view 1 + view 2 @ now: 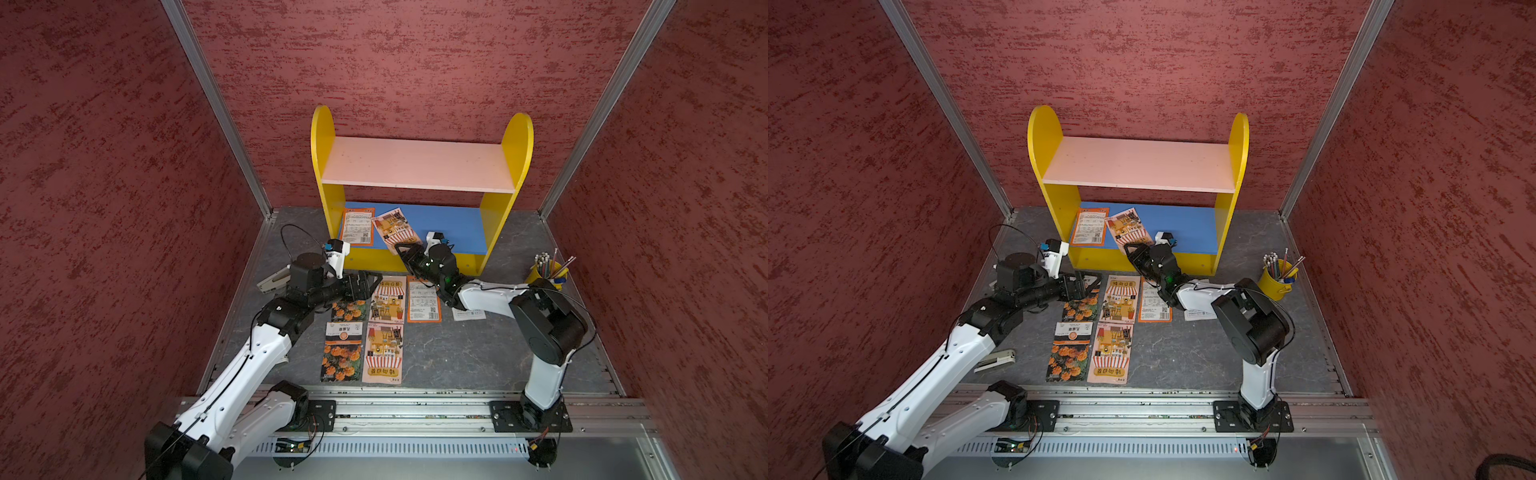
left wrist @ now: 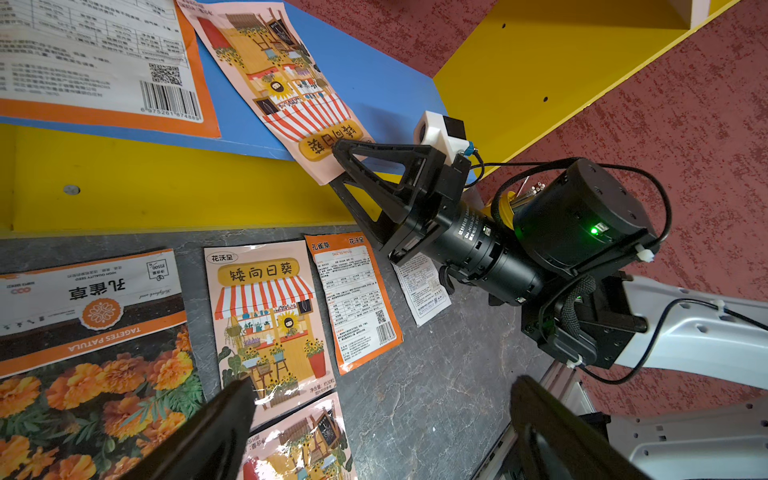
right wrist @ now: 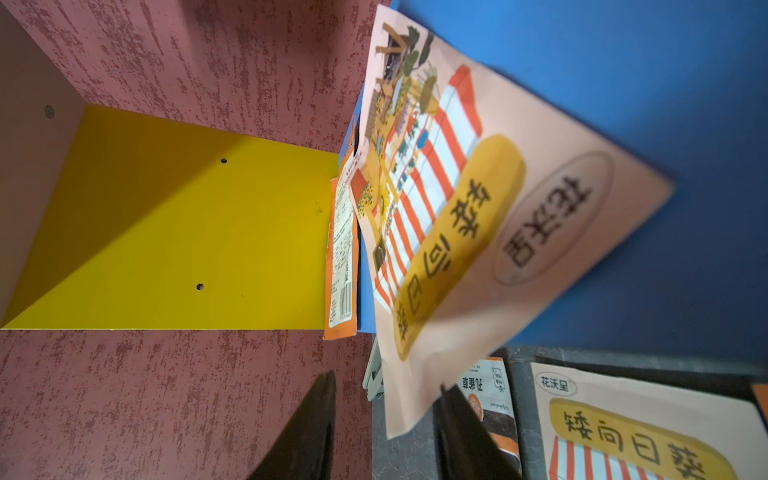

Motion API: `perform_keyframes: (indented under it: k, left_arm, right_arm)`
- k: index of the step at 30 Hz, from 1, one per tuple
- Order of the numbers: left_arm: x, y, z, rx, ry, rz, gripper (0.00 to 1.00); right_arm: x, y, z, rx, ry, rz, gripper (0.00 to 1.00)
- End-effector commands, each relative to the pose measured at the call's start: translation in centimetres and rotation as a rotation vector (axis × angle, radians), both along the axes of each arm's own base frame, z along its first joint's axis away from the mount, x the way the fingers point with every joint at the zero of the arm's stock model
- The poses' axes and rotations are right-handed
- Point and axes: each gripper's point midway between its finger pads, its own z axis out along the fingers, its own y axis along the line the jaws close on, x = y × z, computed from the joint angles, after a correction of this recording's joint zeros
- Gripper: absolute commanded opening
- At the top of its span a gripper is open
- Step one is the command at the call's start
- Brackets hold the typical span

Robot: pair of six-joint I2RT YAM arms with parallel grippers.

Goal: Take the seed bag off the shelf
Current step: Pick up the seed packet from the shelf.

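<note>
Left wrist view gives the side-on look. The right gripper (image 2: 338,166) has its fingers apart, one over the label end of the seed bag (image 2: 286,83) and one beneath it. That end overhangs the front edge of the blue lower board of the shelf (image 2: 124,178). The bag's long axis runs away from those fingers, slanting back into the shelf beside an orange-edged packet (image 2: 83,62). Right wrist view adds that the bag's corner sits between the fingers, close to one and clear of the other, so I judge it not pinched yet. Both top views hide the lower finger. The left gripper (image 1: 372,286), fingers wide apart and empty, hovers over loose packets (image 1: 384,299) on the tabletop (image 1: 457,353), farther from the bag.
</note>
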Motion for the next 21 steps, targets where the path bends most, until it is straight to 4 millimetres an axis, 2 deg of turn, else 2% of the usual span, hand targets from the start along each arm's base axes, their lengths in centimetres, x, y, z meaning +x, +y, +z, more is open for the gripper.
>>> perform_keyframes:
  k: [1,7,14,21]
  left_arm:
    - [-0.2,0.2,0.0,-0.001,-0.013,-0.004,1.00]
    - [-0.2,0.0,0.0,-0.016,-0.008,-0.010,1.00]
    - [-0.1,-0.6,0.1,-0.073,-0.002,-0.020,1.00]
    - [0.9,-1.7,0.3,-0.193,-0.024,-0.023,1.00]
  right_arm:
    - [0.6,0.6,0.7,0.025,-0.032,-0.002,0.36]
    - [1.0,0.9,0.2,0.025,-0.026,-0.004,0.25]
    - [0.9,0.4,0.3,0.030,-0.041,-0.020,0.03]
    - [-0.4,-1.0,1.5,0.029,-0.086,-0.022,0.00]
